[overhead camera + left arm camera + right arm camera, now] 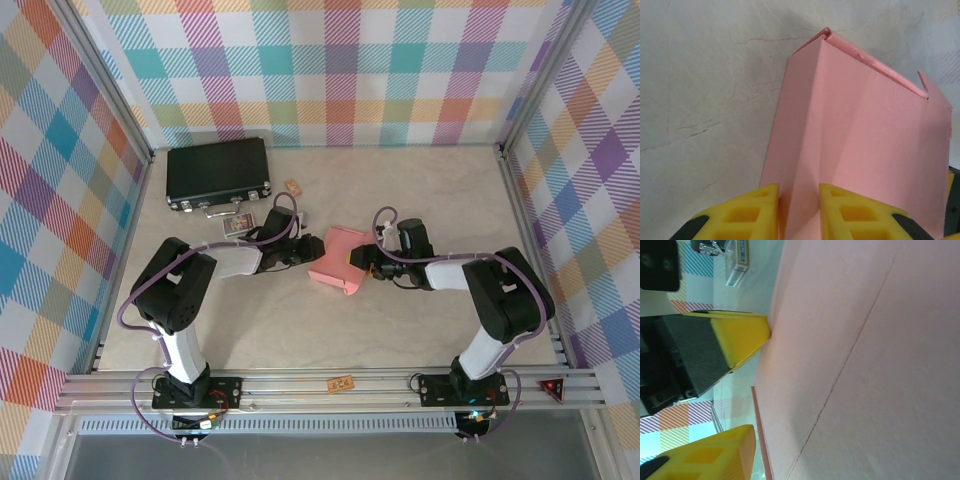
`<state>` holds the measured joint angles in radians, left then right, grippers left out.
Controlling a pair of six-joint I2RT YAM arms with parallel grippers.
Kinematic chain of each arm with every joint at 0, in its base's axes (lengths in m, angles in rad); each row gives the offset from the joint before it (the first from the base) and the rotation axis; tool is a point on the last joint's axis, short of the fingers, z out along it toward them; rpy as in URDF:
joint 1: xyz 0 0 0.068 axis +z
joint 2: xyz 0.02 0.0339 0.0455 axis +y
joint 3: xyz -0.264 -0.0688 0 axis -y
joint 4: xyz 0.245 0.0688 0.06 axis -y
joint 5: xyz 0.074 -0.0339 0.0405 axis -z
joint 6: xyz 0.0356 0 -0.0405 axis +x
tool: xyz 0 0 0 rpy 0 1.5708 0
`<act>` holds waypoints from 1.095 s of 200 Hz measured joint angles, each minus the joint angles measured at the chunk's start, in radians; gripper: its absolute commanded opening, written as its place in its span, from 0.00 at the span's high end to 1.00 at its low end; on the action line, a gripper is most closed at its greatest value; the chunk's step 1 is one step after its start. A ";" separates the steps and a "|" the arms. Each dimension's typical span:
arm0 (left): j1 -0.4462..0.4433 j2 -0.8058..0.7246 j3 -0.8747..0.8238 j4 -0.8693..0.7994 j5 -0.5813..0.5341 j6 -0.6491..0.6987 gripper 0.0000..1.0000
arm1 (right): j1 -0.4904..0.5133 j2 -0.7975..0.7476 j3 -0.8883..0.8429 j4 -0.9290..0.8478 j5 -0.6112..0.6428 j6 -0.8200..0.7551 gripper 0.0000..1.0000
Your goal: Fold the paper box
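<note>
Left gripper [799, 216] pinches a raised fold of the pink paper box [865, 140] on the tabletop [705, 100]; right gripper [759, 384], jaws half apart, touches the box's side.

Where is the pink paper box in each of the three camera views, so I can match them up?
Top external: paper box near the picture's centre.
Left wrist: paper box across the centre and right, down to the bottom edge.
Right wrist: paper box over the whole right side.
Shared landmark: the pale table beside it.
</note>
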<state>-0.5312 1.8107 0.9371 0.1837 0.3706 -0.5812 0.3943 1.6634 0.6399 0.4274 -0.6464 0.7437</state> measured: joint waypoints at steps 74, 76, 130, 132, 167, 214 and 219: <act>0.014 0.000 -0.037 0.078 0.005 -0.037 0.74 | -0.001 -0.038 0.104 -0.090 -0.003 -0.032 0.48; 0.015 0.000 -0.039 0.080 0.005 -0.037 0.74 | -0.001 -0.038 0.107 -0.092 -0.003 -0.034 0.48; 0.015 0.019 -0.078 0.107 0.036 -0.059 0.74 | 0.006 -0.036 0.200 -0.124 -0.028 -0.060 0.47; 0.015 0.023 -0.079 0.107 0.038 -0.059 0.74 | 0.007 -0.035 0.203 -0.125 -0.029 -0.061 0.47; 0.026 0.043 -0.084 0.124 0.064 -0.066 0.74 | 0.027 -0.017 0.242 -0.159 -0.040 -0.076 0.47; 0.041 0.047 -0.069 0.102 0.074 -0.071 0.74 | 0.038 -0.031 0.278 -0.237 -0.029 -0.107 0.47; 0.042 0.047 -0.065 0.097 0.071 -0.071 0.73 | 0.038 -0.039 0.283 -0.251 -0.023 -0.114 0.47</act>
<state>-0.4896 1.8580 0.8719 0.2802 0.4419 -0.6518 0.4320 1.6245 0.9226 0.1768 -0.6689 0.6292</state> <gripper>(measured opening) 0.263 0.529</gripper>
